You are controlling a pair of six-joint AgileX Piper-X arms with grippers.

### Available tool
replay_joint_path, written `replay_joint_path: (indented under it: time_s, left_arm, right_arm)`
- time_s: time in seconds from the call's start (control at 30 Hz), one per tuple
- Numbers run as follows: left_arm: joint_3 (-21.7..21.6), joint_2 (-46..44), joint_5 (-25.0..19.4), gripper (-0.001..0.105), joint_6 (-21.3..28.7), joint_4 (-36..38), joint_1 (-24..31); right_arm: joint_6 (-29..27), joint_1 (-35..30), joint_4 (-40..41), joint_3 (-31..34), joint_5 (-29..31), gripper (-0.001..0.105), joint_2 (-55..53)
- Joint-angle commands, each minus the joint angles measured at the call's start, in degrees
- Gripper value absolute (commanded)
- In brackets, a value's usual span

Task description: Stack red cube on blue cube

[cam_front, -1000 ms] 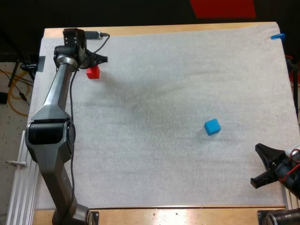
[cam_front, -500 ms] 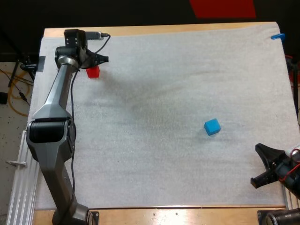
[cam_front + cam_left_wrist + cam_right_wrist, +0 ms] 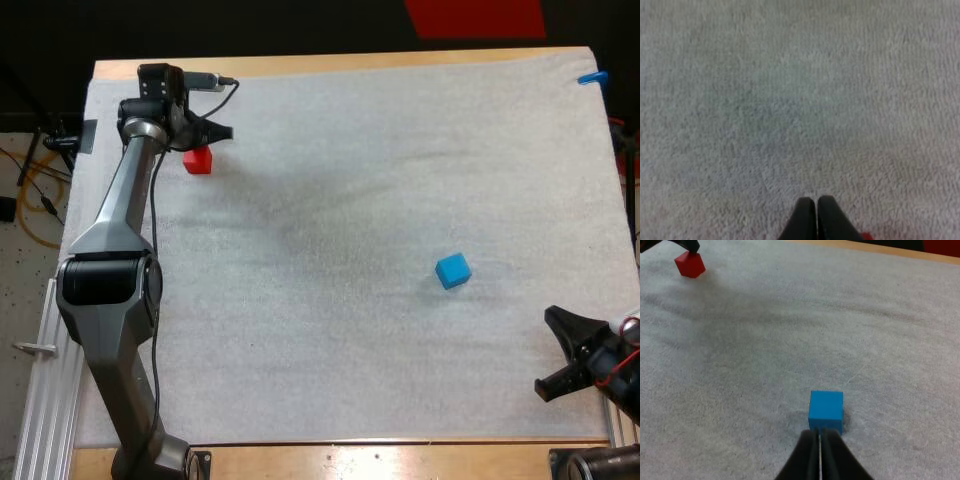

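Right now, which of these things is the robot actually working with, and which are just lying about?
For the job:
red cube
blue cube
left gripper, close by the red cube

Just there:
white mat
wooden table

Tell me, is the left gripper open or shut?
Shut, on nothing: the left gripper shows its fingers touching, with the red cube beside them.

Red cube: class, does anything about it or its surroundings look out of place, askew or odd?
Yes: the left tool is shut on nothing, and the red cube lies beside its tips, not between them. The blue cube sits flat, far from both. Nothing looks damaged.
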Motion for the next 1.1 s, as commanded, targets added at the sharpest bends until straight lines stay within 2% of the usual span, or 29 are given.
replay_joint_path:
  time_s: [0.0,0.1,0.17,0.3,0.43,0.53,0.73,0.8,0.87,1.07]
  left_arm:
    - [0.0,-0.5,-0.9,0.0,-0.9,3.9,-0.2]
    - [0.0,-1.7,-1.7,0.0,0.0,7.1,-0.1]
    - [0.0,-3.0,-3.7,0.0,0.9,9.5,-0.1]
    - [0.0,-4.8,-3.8,0.0,2.2,13.8,-0.3]
    - [2.0,-7.4,-3.9,0.0,2.2,17.2,-0.3]
    - [4.6,-10.3,-4.2,0.0,2.2,17.1,-0.3]
    - [6.3,-14.7,-7.0,0.0,5.1,9.5,-0.1]
    - [6.3,-14.0,-9.7,0.0,6.9,9.4,0.1]
    - [6.4,-12.2,-15.1,0.0,9.6,10.3,0.4]
    - [6.4,-8.7,-15.1,0.0,9.7,7.3,0.3]
  right_arm:
    - [-0.3,0.2,-0.4,-0.6,0.0,0.0,0.0]
    - [-0.3,0.2,-0.4,-0.6,0.0,0.0,0.0]
    - [-0.3,0.2,-0.6,-0.6,0.0,0.0,0.0]
    - [-0.3,0.2,-2.1,-0.6,0.0,0.0,0.0]
    - [-0.3,0.2,-5.1,-0.6,0.0,0.0,0.0]
    - [-0.3,0.2,-6.3,-0.6,0.0,0.0,0.0]
    - [-0.3,0.2,-6.5,-0.6,0.0,0.0,0.0]
    - [-0.3,0.2,-6.5,-0.6,0.0,0.0,0.0]
    - [-0.3,0.2,-6.5,-0.6,0.0,0.0,0.0]
    - [-0.3,0.2,-6.5,-0.6,0.0,0.0,0.0]
